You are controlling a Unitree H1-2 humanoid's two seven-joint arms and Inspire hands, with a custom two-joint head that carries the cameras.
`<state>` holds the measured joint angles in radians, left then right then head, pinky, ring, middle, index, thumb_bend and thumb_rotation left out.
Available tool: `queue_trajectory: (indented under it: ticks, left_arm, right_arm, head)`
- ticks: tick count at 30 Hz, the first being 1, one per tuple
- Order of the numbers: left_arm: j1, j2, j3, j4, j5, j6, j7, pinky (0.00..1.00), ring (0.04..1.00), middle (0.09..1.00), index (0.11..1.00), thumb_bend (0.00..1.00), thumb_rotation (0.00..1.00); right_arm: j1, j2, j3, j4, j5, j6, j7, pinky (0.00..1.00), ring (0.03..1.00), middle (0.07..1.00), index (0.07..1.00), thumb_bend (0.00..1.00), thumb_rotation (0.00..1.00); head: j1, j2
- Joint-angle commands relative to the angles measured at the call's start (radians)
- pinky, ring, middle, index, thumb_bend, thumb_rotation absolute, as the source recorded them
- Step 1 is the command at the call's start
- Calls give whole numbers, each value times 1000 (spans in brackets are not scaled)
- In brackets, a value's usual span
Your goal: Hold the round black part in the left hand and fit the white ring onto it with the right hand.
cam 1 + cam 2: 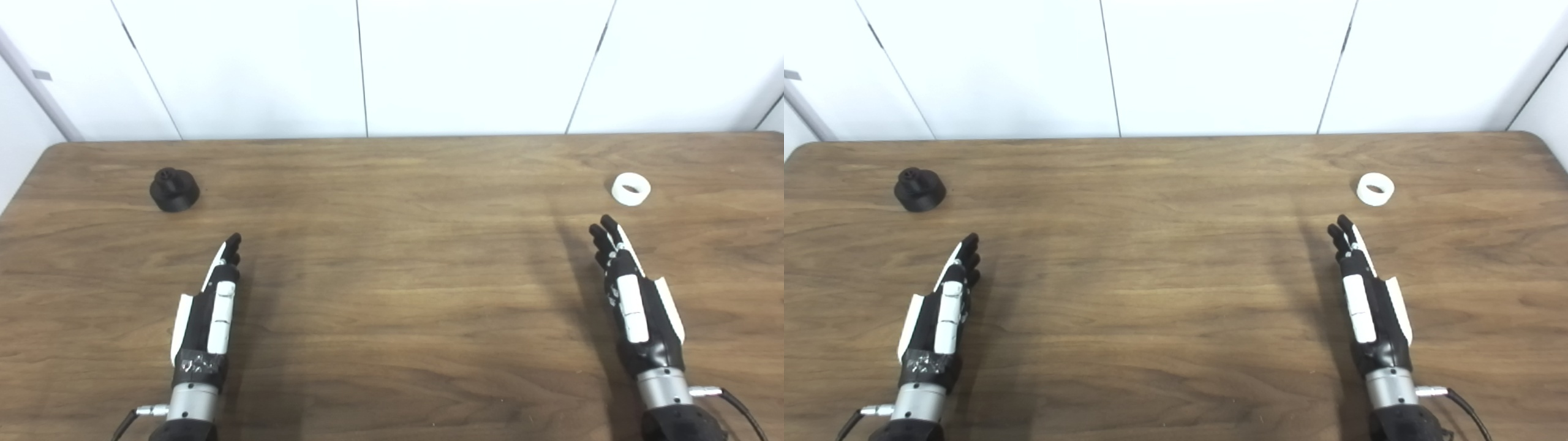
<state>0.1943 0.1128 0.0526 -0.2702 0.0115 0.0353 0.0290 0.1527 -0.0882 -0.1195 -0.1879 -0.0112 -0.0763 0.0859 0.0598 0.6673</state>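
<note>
The round black part [174, 189] stands on the wooden table [392, 245] at the far left, a small knob on its top. A white ring [631, 188] lies flat at the far right. My left hand [211, 309] hovers edge-up over the table, below and slightly right of the black part, fingers stretched forward and holding nothing. My right hand [634, 300] is held the same way, its fingertips [603, 229] a short gap below and left of the ring. Neither hand touches either object.
White wall panels [392, 61] rise behind the table's far edge. The table's rounded corners show at the back left and back right. Cables trail from both wrists near the bottom edge.
</note>
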Motion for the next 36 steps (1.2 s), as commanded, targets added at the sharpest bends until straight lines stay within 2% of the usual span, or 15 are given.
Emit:
queue_trajectory:
  ticks: [1, 9, 12, 18, 20, 21, 26, 29, 32, 36]
  left_arm:
    - [-1, -4, 5, -16, 5, 0, -1, 1000, 1000, 1000, 978, 528, 1000]
    - [0, -4, 5, -21, 5, 6, -3, 1000, 1000, 1000, 978, 517, 1000]
    - [2, -8, 3, -24, 7, 8, -2, 1000, 1000, 1000, 979, 517, 1000]
    - [8, -23, -14, -5, 33, -23, 8, 1000, 1000, 1000, 973, 549, 1000]
    - [14, -32, -26, -4, 48, -23, 14, 1000, 1000, 1000, 975, 553, 1000]
    - [17, -35, -30, -3, 51, -23, 14, 1000, 1000, 1000, 977, 557, 995]
    - [23, -49, -48, 24, 61, -55, 26, 1000, 1000, 1000, 980, 554, 962]
    - [22, -53, -55, 47, 62, -77, 32, 1000, 1000, 1000, 977, 552, 948]
    - [18, -61, -63, 65, 65, -96, 43, 1000, 1000, 1000, 973, 533, 943]
    - [16, -66, -71, 81, 62, -106, 51, 1000, 1000, 1000, 977, 544, 931]
  right_arm:
    - [14, -1, 6, -22, 5, -9, -8, 1000, 986, 949, 962, 586, 1000]
    - [14, -3, 9, -20, 9, -10, -12, 1000, 975, 946, 960, 590, 1000]
    - [15, -6, 8, -20, 11, -7, -11, 1000, 970, 943, 958, 586, 1000]
    - [25, -23, -4, -2, 34, -28, 1, 1000, 971, 949, 972, 572, 1000]
    - [26, -34, -8, 18, 46, -47, 8, 1000, 973, 950, 973, 584, 1000]
    - [26, -39, -8, 26, 51, -54, 11, 1000, 980, 954, 976, 597, 1000]
    - [25, -62, -5, 74, 70, -95, 25, 1000, 993, 964, 992, 572, 1000]
    - [21, -74, 0, 99, 93, -120, 36, 1000, 1000, 979, 999, 562, 1000]
    - [16, -78, 1, 121, 104, -147, 36, 1000, 1000, 987, 1000, 498, 1000]
    - [14, -80, 0, 136, 70, -151, 16, 1000, 993, 972, 997, 465, 1000]
  head:
    - [1, 1]
    - [1, 3]
    - [21, -7]
    - [123, -70]
    - [179, -108]
    - [179, -108]
    - [251, -169]
    - [272, -187]
    - [289, -204]
    - [295, -215]
